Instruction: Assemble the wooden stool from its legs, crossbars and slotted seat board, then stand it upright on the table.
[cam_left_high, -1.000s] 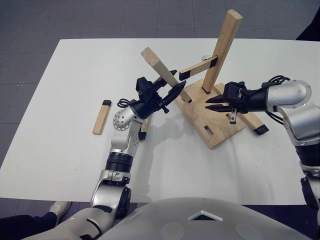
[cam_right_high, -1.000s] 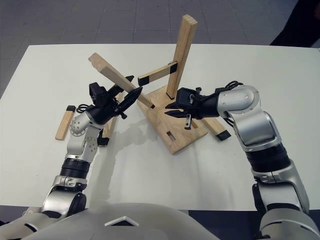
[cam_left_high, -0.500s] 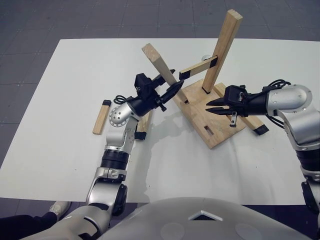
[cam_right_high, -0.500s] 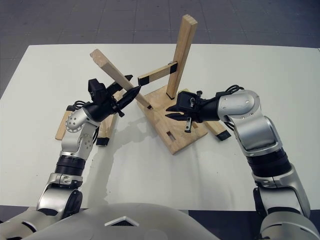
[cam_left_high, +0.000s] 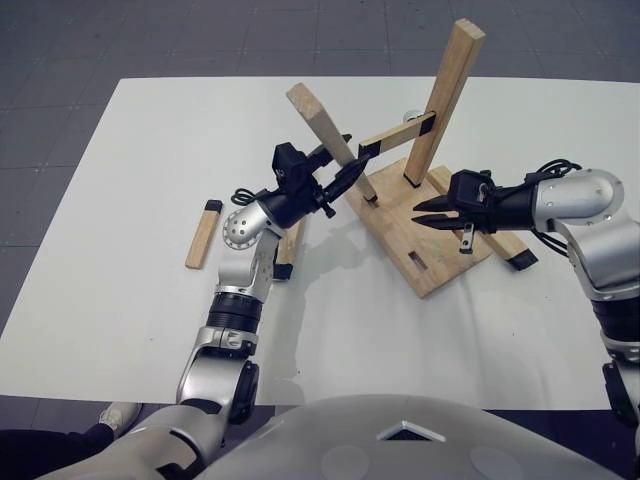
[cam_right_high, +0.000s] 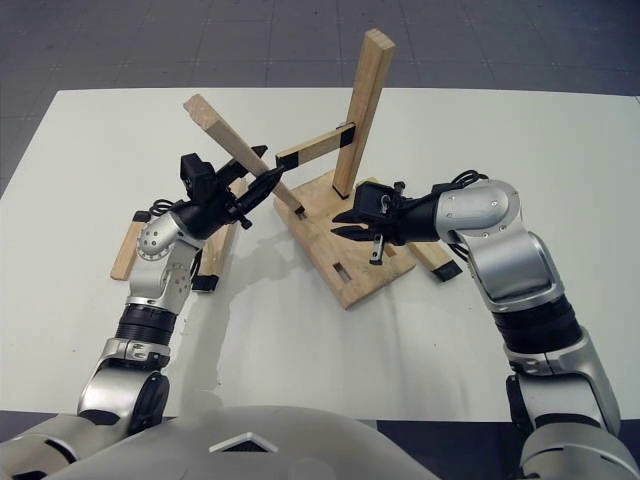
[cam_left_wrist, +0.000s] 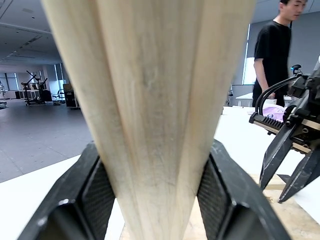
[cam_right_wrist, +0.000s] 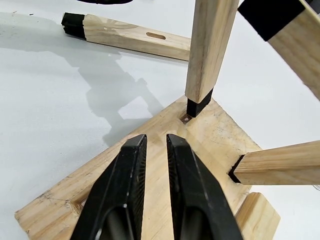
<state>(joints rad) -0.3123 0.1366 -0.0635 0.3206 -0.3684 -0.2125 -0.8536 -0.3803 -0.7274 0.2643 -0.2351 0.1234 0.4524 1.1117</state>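
Wooden seat board (cam_left_high: 430, 255) sits on the worktop (cam_left_high: 130, 180) at your 1 o'clock. It carries an upright leg (cam_left_high: 445, 95) and a slanted leg (cam_left_high: 318, 120) that leans toward 10 o'clock. Your left hand (cam_left_high: 350, 160) is clamped on the slanted leg. Your right hand (cam_left_high: 418, 213) hovers over the board, fingers narrowly parted and empty. A loose crossbar (cam_left_high: 203, 235) lies at 10 o'clock.
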